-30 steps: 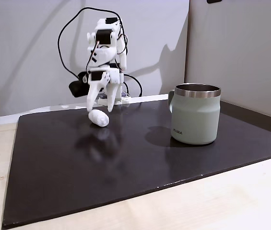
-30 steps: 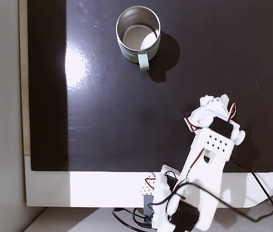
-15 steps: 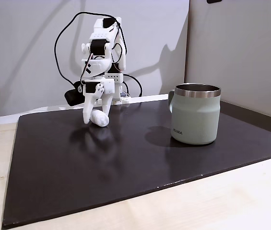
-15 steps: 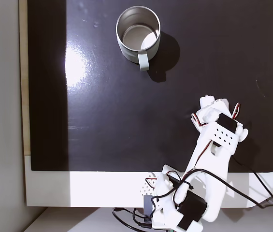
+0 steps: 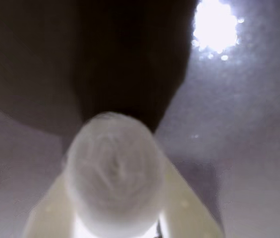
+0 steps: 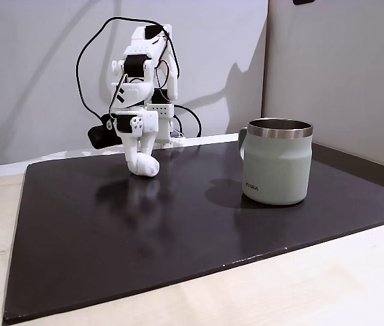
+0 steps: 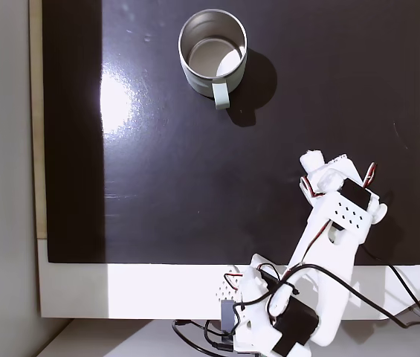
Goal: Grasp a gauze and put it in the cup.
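Since a second ago, our gripper (image 6: pixel 142 161) has come down and now pinches the gauze (image 6: pixel 145 165) between both fingers (image 5: pixel 187 208). It rests low on the black mat (image 6: pixel 178 224), far from the cup (image 6: pixel 277 161).

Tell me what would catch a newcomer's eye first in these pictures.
Probably the white robot arm at the back of the dark mat, its jaws closed around a small white gauze low over the mat. Next, the pale green cup standing alone to the right in that fixed view, open and empty seen from above.
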